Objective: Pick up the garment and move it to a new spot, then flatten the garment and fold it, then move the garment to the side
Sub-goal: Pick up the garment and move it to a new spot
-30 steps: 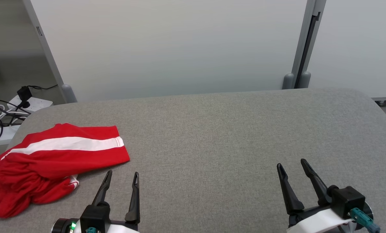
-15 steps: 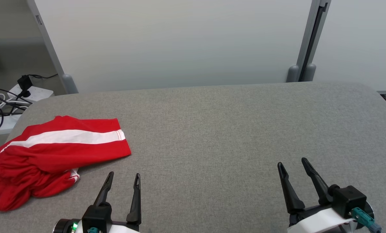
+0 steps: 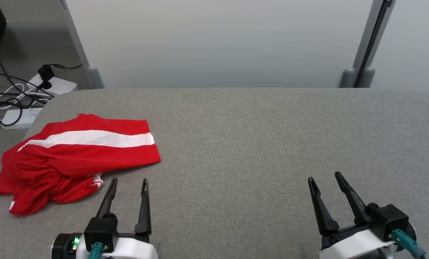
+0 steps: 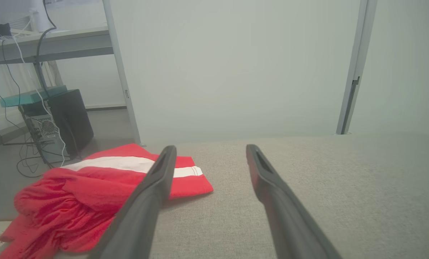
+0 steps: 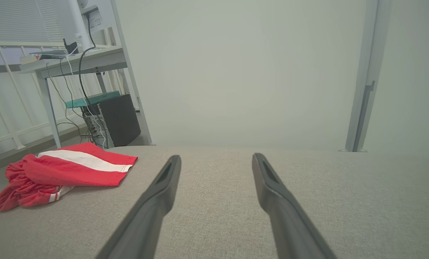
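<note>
Grey fabric-covered table (image 3: pixel 257 144) w/ rounded corners, pale partition wall (image 3: pixel 214 39) behind it. The red garment (image 3: pixel 81 158) lies loose on the table's left part, close to the left edge, approx mid-depth in head view. It's crumpled: bunched folds at the left/near end, a flatter panel toward the right w/ a white stripe (image 3: pixel 92 138) running to a stitched hem.

The left gripper (image 3: pixel 128 181) sits just nearer the robot than the garment's near edge, fingers spread & empty, tips pointing away from the robot. Its left finger is close to the cloth; head view shows a small gap btwn them. The right gripper (image 3: pixel 324 177) is well apart from the garment, at the table's right near side, also spread wide & empty over bare fabric.

On the floor beyond the table's far left corner: a white power strip (image 3: pixel 54 84) w/ black plug & tangled cables (image 3: pixel 5 104). Right wrist view shows a dark computer tower (image 5: pixel 122 118) under a desk (image 5: pixel 74 59). A grey post (image 3: pixel 365 43) splits the wall at right.
</note>
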Motion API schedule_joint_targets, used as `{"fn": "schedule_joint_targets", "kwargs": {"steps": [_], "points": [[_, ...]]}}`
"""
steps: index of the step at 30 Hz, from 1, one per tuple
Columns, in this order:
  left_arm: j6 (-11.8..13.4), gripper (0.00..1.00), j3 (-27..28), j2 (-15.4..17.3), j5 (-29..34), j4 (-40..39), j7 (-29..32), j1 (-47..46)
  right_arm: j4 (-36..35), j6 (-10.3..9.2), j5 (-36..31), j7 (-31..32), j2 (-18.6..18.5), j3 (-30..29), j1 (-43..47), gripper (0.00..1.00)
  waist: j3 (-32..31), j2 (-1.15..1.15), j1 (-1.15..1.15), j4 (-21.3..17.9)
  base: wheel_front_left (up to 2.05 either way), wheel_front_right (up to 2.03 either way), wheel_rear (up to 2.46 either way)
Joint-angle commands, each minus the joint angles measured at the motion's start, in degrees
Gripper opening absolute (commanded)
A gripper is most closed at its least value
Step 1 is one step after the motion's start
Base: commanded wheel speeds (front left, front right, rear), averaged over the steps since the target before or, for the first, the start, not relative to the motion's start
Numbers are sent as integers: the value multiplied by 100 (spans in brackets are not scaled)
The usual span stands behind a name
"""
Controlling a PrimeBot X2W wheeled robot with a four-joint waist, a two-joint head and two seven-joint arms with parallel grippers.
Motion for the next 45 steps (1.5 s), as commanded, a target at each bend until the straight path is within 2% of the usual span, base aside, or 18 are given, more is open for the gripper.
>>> {"fn": "schedule_joint_targets", "kwargs": {"steps": [1, 11, 25, 33, 41, 45], "points": [[75, 100, 225, 16, -6, -179, -75, -329, -172, 41, 16, -77, -53, 145, -271, 100, 12, 0, 0, 181, 0, 0, 0], [119, 100, 379, 16, 19, -150, -75, -360, -159, 41, 73, -77, -29, 220, -291, 100, -10, 0, 0, 947, 0, 0, 0], [100, 100, 444, 16, -10, -123, -76, -294, -146, 41, 68, -77, 41, 117, -171, 100, -45, 0, 0, 1680, 0, 0, 0], [119, 100, 389, 16, -193, 126, -76, -529, -114, 41, 90, -77, 60, 180, -171, 100, 48, 0, 0, 1701, 0, 0, 0], [80, 100, 456, 16, -349, 736, -76, -1387, -97, 41, 84, -77, -95, 135, -250, 100, 317, 0, 0, 1408, 0, 0, 0], [32, 100, 482, 23, -373, 1306, -76, -1965, -116, 41, 82, -77, -208, 162, -373, 100, 575, 0, 0, 1228, 0, 0, 0]]}}
